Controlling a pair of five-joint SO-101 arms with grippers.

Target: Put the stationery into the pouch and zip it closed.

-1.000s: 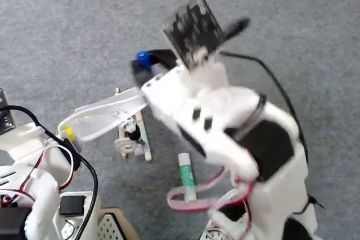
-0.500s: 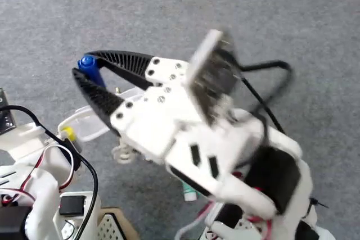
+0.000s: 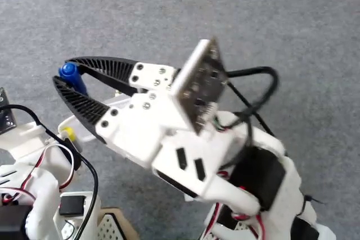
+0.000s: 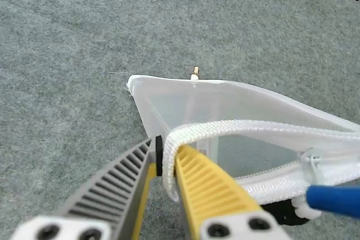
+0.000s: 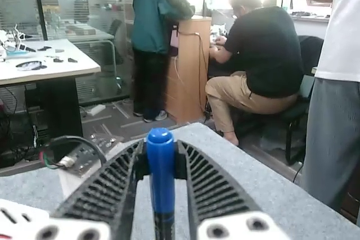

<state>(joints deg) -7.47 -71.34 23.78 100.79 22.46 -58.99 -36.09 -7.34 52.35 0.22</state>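
The right gripper (image 3: 63, 78), black-ribbed, is at the left of the grey table (image 3: 292, 32), its jaws narrowed on a blue pen (image 3: 70, 73). The pen's long axis runs across the jaws, standing steeply with its rounded blue end up. Just near of it lies the white mesh pouch (image 3: 84, 121), mouth open, zip edge facing the pen. The left gripper (image 4: 163, 160), one finger yellow, is pinched tight on the pouch's webbing rim at the near left. Grey table stretches far and right of the pen, up to the far edge.
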